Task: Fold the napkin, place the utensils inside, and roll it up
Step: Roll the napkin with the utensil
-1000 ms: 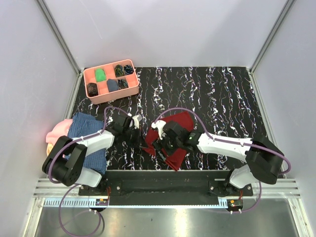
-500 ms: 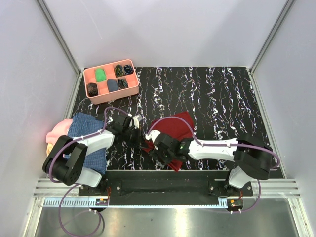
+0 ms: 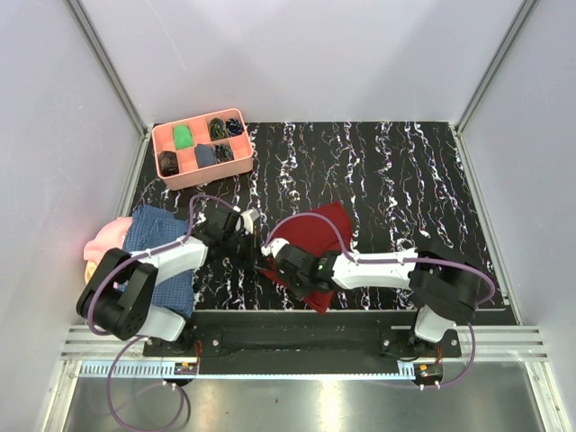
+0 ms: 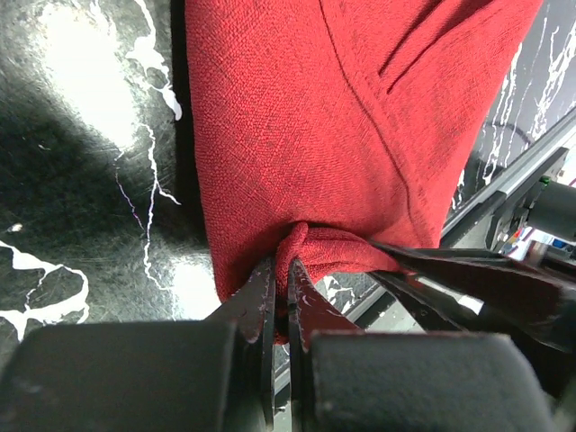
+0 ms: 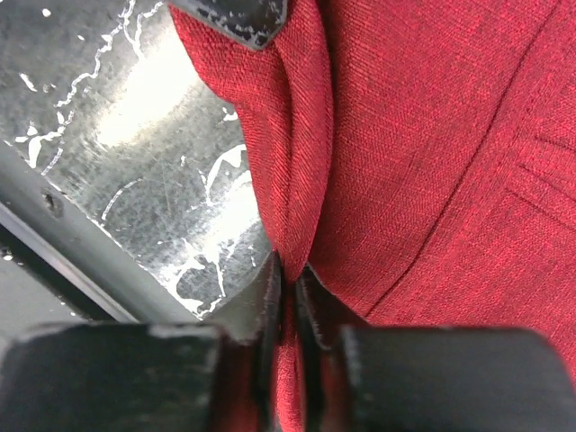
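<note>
Black, white-veined marble table (image 3: 405, 180); plain dark red cloth napkin (image 3: 317, 229) rumpled at its near edge, between the arms.
Left tool (image 4: 281, 274) clamped tight on a bunched napkin corner; right tool (image 5: 288, 270) nearly closed, pinching a raised fold of the same cloth.

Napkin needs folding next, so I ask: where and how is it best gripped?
Grip the napkin at its left edge, coming in low over the table: flat cloth offers only a pinched-up ridge there, as left pincer and right pincer show.
</note>
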